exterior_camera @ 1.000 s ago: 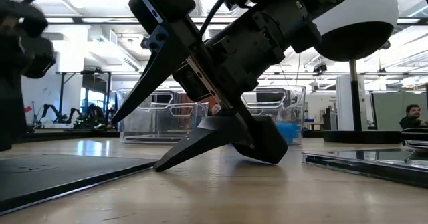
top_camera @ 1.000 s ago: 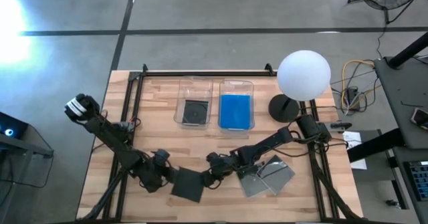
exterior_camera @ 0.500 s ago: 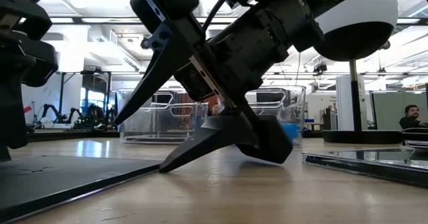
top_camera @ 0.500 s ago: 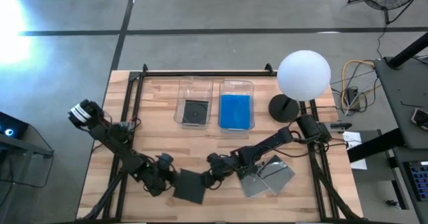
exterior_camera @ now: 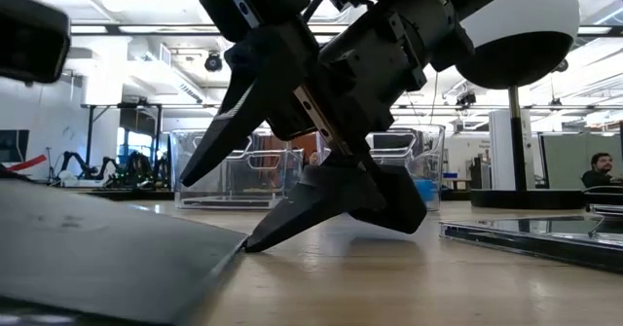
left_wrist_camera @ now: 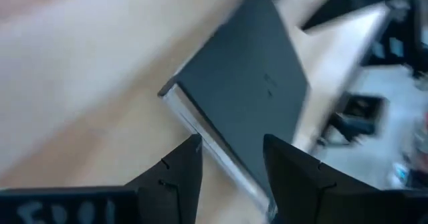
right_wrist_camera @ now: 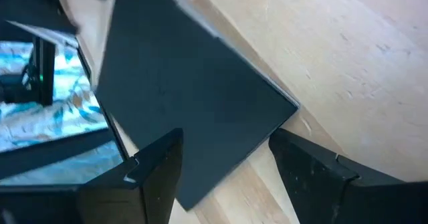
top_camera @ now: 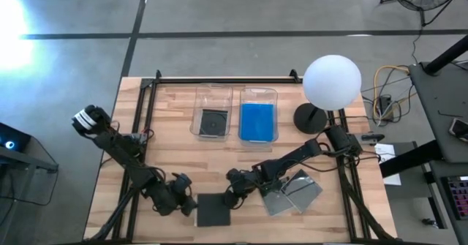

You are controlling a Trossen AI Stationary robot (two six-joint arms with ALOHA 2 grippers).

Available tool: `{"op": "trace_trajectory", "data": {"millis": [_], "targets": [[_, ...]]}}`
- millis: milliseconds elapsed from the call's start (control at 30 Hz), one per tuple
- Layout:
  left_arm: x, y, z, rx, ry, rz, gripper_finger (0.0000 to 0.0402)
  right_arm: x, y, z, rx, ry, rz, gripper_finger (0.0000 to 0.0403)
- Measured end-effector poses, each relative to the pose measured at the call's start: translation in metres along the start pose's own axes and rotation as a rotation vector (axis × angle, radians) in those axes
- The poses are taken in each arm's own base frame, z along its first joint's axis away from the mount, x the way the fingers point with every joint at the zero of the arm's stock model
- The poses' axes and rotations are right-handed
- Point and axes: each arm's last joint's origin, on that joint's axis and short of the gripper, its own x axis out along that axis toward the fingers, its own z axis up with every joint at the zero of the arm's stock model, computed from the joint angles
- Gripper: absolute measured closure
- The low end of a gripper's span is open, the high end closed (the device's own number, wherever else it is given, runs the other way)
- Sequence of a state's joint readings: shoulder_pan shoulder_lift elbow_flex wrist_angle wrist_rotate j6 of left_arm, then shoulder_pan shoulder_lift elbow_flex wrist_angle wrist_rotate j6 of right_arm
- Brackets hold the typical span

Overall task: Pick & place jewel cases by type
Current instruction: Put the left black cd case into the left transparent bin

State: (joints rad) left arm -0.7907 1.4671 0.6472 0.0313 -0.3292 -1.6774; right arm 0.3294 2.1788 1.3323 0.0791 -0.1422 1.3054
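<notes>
A dark grey jewel case [top_camera: 213, 210] lies near the table's near edge, between the two grippers; it also shows in the low view [exterior_camera: 97, 258]. My left gripper [top_camera: 191, 205] is at its left edge and shut on it. My right gripper [top_camera: 232, 195] is open at the case's far right corner [right_wrist_camera: 284, 107]. Its fingers stand on either side of that corner, and the lower fingertip [exterior_camera: 255, 243] is down at the table. Two more grey cases [top_camera: 292, 192] lie flat to the right. A dark case sits in the left bin [top_camera: 213, 122], blue ones in the right bin [top_camera: 257, 121]. My left gripper pinches the dark case by its left edge [left_wrist_camera: 207, 147] between the two fingers, coming from the table's left, slanting down. The case is tilted: its left side is raised and its right edge [exterior_camera: 238, 248] is down on the table.
A white globe lamp [top_camera: 332, 80] stands on a black base at the far right. The two clear bins sit side by side at the table's far middle. Bare wood lies between the bins and the arms. A person shows in the room at the far right [exterior_camera: 601, 168].
My left gripper has moved a little toward the near and right edges. The dark case has turned about until it is square with the table's edges, and its left side has come up. My right gripper has stayed open beside it.
</notes>
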Motion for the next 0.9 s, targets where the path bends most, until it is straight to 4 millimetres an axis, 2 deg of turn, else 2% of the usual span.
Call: {"op": "trace_trajectory", "data": {"millis": [400,533,667,900], "targets": [[0.005,-0.016,-0.004,0.038,0.017,-0.167,0.0266,0.0,0.005,0.001,-0.037,0.0,0.003,0.0174],[0.007,-0.016,0.005,0.047,-0.153,-0.175,0.0266,0.001,0.008,0.003,-0.073,-0.02,0.032,0.0174],[0.003,-0.023,0.003,0.048,-0.131,-0.212,0.0266,0.001,0.007,0.001,-0.127,0.031,0.036,0.0174],[0.003,-0.016,-0.002,0.063,-0.067,-0.133,0.0266,-0.003,0.002,-0.003,-0.133,0.094,-0.046,0.0175]]}}
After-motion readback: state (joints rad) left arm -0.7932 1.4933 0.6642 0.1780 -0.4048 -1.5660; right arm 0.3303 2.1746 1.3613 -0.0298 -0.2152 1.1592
